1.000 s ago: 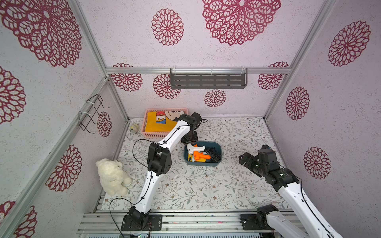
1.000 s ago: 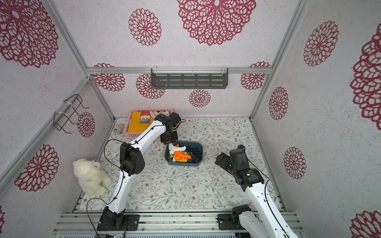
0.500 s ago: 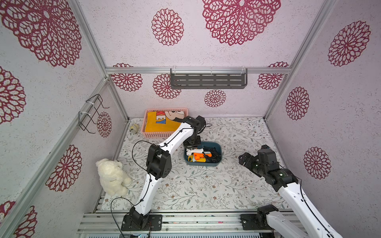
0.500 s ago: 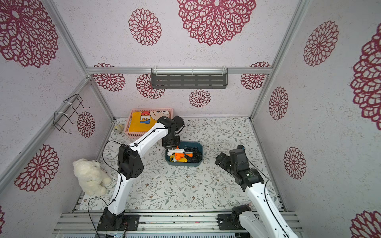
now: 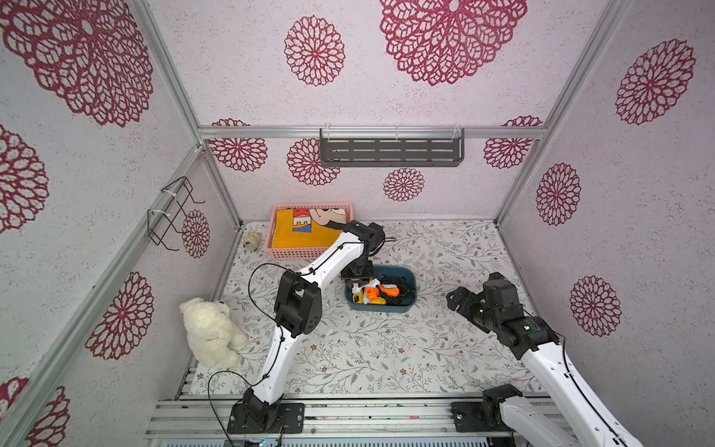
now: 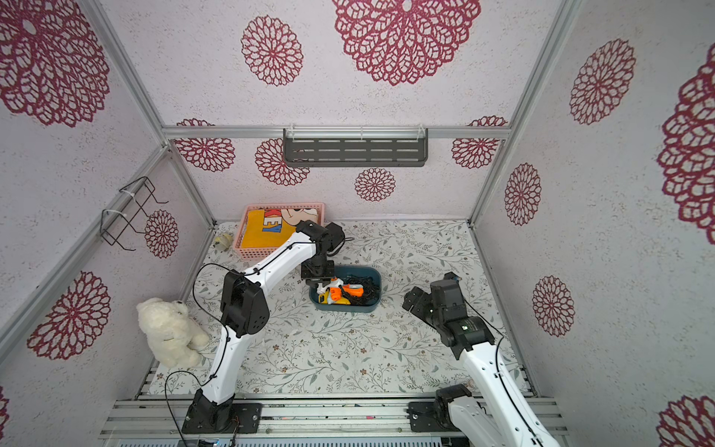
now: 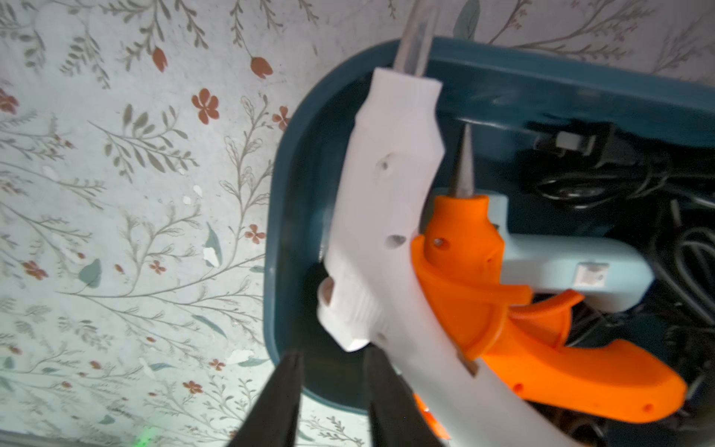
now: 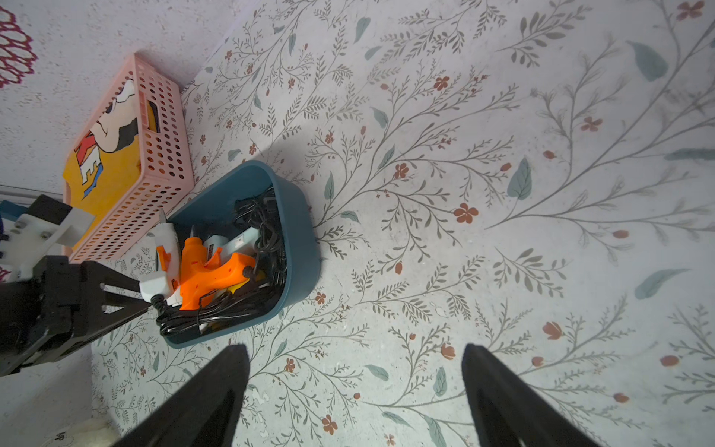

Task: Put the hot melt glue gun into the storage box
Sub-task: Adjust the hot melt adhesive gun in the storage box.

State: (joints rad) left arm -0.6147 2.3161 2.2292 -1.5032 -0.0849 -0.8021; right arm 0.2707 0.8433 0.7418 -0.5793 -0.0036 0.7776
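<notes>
The storage box [image 5: 387,308] [image 6: 348,308] [image 7: 278,232] [image 8: 301,247], a shallow teal tub, stands mid-table. A white hot melt glue gun [image 5: 361,287] [image 6: 324,288] [image 7: 387,193] [image 8: 166,247] lies in its left end, leaning on an orange one [image 7: 483,290] and a pale blue one [image 7: 561,263] among black cords [image 7: 638,174]. My left gripper [image 5: 360,276] [image 6: 317,275] [image 7: 332,354] hangs over the box's left rim, open, its tips just short of the white gun's butt, nothing between them. My right gripper [image 5: 458,300] [image 6: 414,302] [image 8: 354,347] hovers wide open right of the box.
A pink perforated basket [image 5: 309,251] holding a yellow cloth sits behind the box at the back left. A white teddy bear [image 5: 209,333] sits by the left wall, a small toy [image 5: 252,240] in the back left corner. A grey shelf [image 5: 390,151] hangs on the back wall.
My left gripper moved level over the box's left end, its jaws hardly changed; the white glue gun now rests in the box. The right arm stayed still.
</notes>
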